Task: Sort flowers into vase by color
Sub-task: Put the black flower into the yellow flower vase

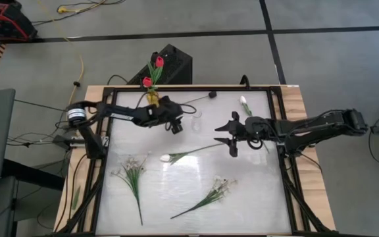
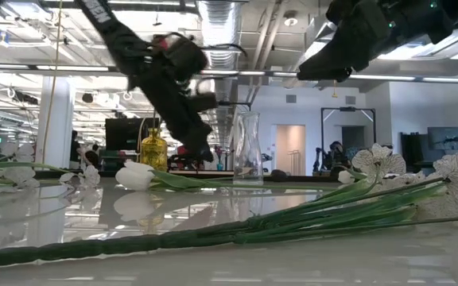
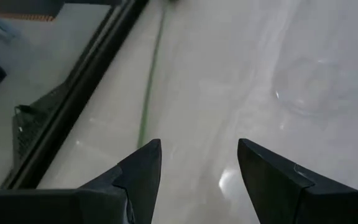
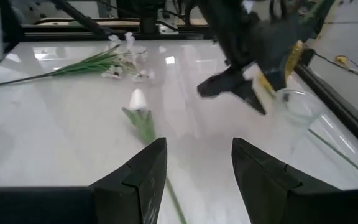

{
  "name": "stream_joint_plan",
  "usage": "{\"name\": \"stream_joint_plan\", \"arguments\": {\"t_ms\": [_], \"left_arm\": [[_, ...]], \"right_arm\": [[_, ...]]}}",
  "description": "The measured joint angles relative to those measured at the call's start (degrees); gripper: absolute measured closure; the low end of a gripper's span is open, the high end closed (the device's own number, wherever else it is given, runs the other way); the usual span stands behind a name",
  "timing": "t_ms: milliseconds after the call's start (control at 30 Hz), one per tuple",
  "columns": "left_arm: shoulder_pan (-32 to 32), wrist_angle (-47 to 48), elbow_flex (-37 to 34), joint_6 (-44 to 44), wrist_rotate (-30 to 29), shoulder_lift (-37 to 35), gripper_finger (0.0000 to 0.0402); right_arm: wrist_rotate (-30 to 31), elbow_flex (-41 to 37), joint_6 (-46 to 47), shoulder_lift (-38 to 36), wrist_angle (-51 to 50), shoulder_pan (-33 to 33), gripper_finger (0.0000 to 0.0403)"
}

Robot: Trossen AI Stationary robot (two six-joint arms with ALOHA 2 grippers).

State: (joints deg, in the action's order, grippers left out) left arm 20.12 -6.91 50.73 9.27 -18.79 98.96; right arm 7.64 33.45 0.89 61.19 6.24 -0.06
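Both grippers (image 1: 176, 126) (image 1: 227, 137) spread and empty over glossy white table (image 1: 242, 197), slender white tulip (image 1: 166, 158) between.

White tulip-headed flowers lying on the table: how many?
2. One white tulip-headed flower lies mid-table, left of the right pincer; another white tulip-headed flower lies near the far edge. The arms may hide more.
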Motion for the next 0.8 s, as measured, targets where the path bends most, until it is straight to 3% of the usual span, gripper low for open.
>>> {"name": "stream_joint_plan", "arguments": {"t_ms": [133, 300, 567, 800], "left_arm": [[1.68, 7.05, 6.42, 1.76, 0.49, 4.34, 0.0201], [5.07, 8.87, 10.43, 3.03, 4.21, 6.42, 0.0201], [9.1, 8.95, 11.54, 2.99, 10.6, 6.89, 0.0201], [9.78, 9.49, 11.51, 2.05, 8.62, 10.11, 0.0201]], "right_arm": [[0.02, -0.02, 0.15, 0.0, -0.38, -1.38, 0.0195], [-0.04, -0.02, 0.12, 0.0, -2.28, -1.59, 0.0195], [-0.09, -0.02, -1.57, 0.0, -3.22, -1.62, 0.0195], [-0.11, -0.02, -2.73, 0.0, -2.8, -1.68, 0.0195]]}}
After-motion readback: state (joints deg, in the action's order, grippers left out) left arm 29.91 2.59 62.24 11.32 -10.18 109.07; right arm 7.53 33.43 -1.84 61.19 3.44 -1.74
